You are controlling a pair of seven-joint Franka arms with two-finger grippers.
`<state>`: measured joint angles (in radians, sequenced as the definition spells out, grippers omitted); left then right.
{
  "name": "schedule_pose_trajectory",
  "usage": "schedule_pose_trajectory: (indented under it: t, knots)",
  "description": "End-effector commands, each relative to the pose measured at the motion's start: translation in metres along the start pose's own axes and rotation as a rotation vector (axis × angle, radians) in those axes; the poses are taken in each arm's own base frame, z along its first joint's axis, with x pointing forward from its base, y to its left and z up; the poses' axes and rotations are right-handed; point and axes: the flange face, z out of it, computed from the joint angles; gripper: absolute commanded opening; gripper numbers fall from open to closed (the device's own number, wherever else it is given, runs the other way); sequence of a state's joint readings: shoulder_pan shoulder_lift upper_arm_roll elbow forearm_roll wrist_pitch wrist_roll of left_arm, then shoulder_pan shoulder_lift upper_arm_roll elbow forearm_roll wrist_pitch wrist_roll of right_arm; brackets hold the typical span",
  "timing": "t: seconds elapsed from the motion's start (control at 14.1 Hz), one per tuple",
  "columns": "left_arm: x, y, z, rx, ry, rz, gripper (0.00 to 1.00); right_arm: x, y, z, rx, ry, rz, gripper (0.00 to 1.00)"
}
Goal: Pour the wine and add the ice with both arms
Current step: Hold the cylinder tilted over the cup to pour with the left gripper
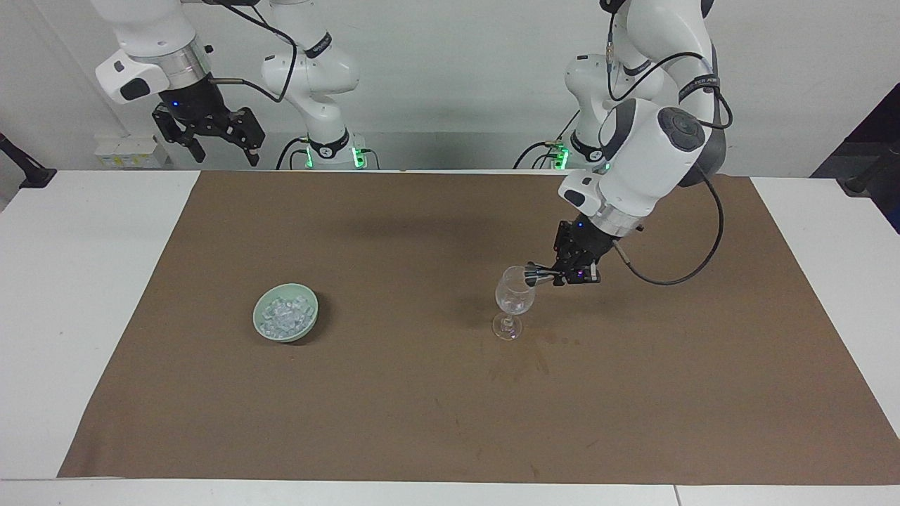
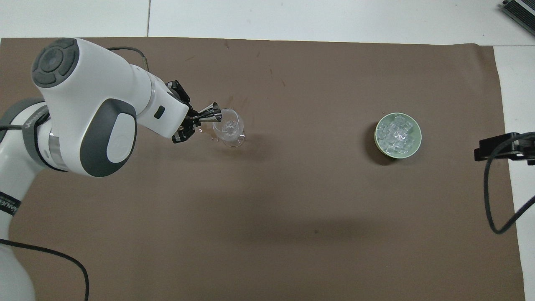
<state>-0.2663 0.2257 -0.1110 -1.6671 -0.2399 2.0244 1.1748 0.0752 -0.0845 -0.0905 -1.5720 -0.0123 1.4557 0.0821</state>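
Note:
A clear wine glass [image 1: 515,299] [image 2: 229,127] stands upright on the brown mat, toward the left arm's end. My left gripper [image 1: 547,274] [image 2: 195,119] is shut on a small metal jigger [image 1: 529,273] [image 2: 211,113]. The jigger lies tipped sideways with its mouth at the glass's rim. Glinting clear bits show inside the glass's bowl. The ice [image 1: 284,313] [image 2: 395,133] fills a pale green bowl [image 1: 257,325] [image 2: 418,138] toward the right arm's end. My right gripper [image 1: 223,150] waits open and empty, raised over the table edge by its base.
The brown mat [image 1: 422,393] [image 2: 292,217] covers most of the white table [image 1: 77,281]. Faint wet stains mark the mat beside the glass's foot [image 1: 541,351]. A black cable [image 1: 675,281] loops from the left wrist.

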Motion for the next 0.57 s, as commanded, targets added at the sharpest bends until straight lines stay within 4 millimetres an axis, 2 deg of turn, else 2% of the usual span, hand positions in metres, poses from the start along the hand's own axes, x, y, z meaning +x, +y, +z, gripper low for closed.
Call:
schedule_pose_trajectory:
  t: [0.0,0.36,0.5]
  knots:
    - [0.0093,0.0021,-0.0025,0.017,-0.037,-0.006,0.0,-0.0047,0.0033,-0.0019,0.028,0.001,-0.012,1.0]
    - [0.011,0.0035,-0.003,0.019,-0.057,-0.001,0.0,-0.0047,0.0033,-0.0019,0.028,0.001,-0.013,1.0]
    - [0.013,0.002,-0.0094,0.035,-0.072,0.008,0.0,-0.0047,0.0033,-0.0019,0.028,0.001,-0.012,1.0]
